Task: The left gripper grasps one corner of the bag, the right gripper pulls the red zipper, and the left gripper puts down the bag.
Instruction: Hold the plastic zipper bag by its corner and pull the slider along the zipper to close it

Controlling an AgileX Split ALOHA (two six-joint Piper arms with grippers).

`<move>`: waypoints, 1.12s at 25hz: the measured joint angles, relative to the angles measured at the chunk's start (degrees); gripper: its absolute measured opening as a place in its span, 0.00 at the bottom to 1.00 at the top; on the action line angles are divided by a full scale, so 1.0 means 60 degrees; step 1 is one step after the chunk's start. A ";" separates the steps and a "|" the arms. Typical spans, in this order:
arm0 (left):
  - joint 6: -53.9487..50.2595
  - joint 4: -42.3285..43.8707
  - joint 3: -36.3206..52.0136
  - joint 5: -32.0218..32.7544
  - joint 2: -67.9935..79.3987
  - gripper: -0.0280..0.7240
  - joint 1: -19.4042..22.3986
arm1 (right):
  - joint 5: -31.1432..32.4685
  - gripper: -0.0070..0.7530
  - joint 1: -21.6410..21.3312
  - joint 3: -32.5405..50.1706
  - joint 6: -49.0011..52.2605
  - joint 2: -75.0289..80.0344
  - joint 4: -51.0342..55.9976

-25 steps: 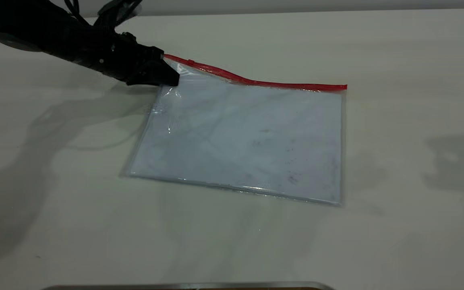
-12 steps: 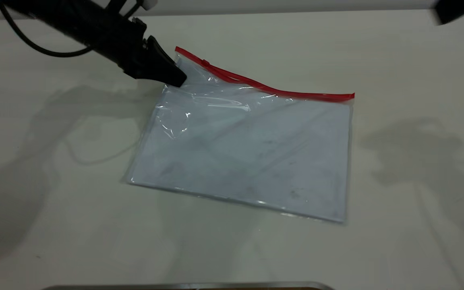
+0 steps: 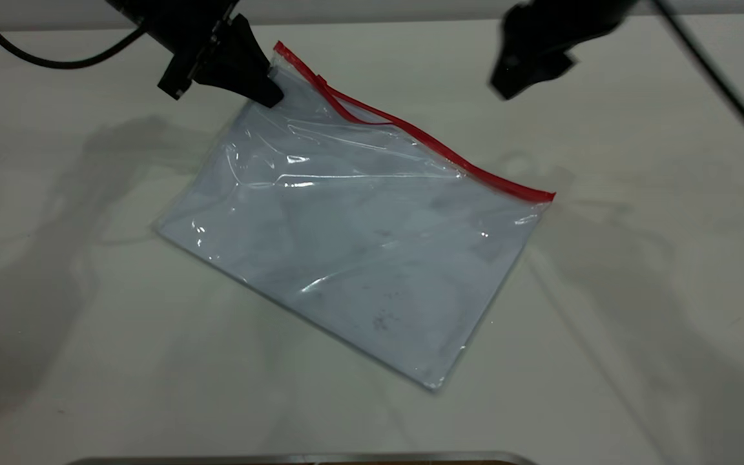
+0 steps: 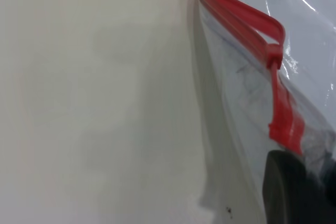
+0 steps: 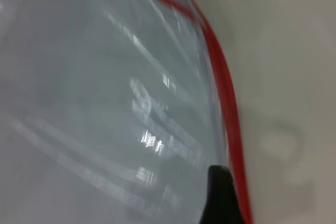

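Two grippers are in view: the left gripper (image 3: 268, 87) is clamped on the corner of the bag (image 3: 279, 61), holding that end up off the white table (image 3: 637, 323). The bag (image 3: 346, 239) slopes down, its lower edge resting there. The right gripper (image 3: 507, 81) hangs above the red zipper (image 3: 436, 150); I cannot tell its finger state.
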 joint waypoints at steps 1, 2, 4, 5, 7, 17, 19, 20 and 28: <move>0.0069 0.0023 -0.0012 0.0000 0.0000 0.11 -0.0045 | -0.0198 0.76 0.0121 -0.0185 -0.0070 0.0252 0.0000; 0.0129 0.0035 -0.0019 -0.0010 0.0000 0.11 -0.0084 | -0.0421 0.76 0.0235 -0.0371 -0.0169 0.0473 0.0000; 0.0181 0.0035 -0.0019 -0.0042 0.0000 0.11 -0.0225 | -0.0763 0.76 0.0445 -0.0626 -0.0292 0.0799 0.0000; 0.0188 0.0045 -0.0023 -0.0074 0.0000 0.11 -0.0303 | -0.0911 0.76 0.0554 -0.0726 -0.0315 0.0945 0.0004; 0.0200 0.0054 -0.0023 -0.0199 0.0002 0.11 -0.0463 | -0.1076 0.76 0.0747 -0.0881 -0.0326 0.1142 0.0027; 0.0211 0.0063 -0.0023 -0.0765 0.0002 0.11 -0.1156 | -0.1063 0.76 0.1065 -0.1343 -0.0347 0.1624 0.1010; 0.0214 -0.0016 -0.0023 -0.0816 0.0010 0.11 -0.1257 | -0.1022 0.76 0.1065 -0.1345 -0.0355 0.1624 0.1126; 0.0214 -0.0077 -0.0023 -0.0842 0.0010 0.11 -0.1293 | -0.1008 0.76 0.1065 -0.1353 -0.0355 0.1624 0.1189; 0.0232 -0.0317 -0.0023 -0.0849 0.0010 0.11 -0.1399 | -0.0917 0.76 0.1065 -0.1364 -0.0440 0.1782 0.1259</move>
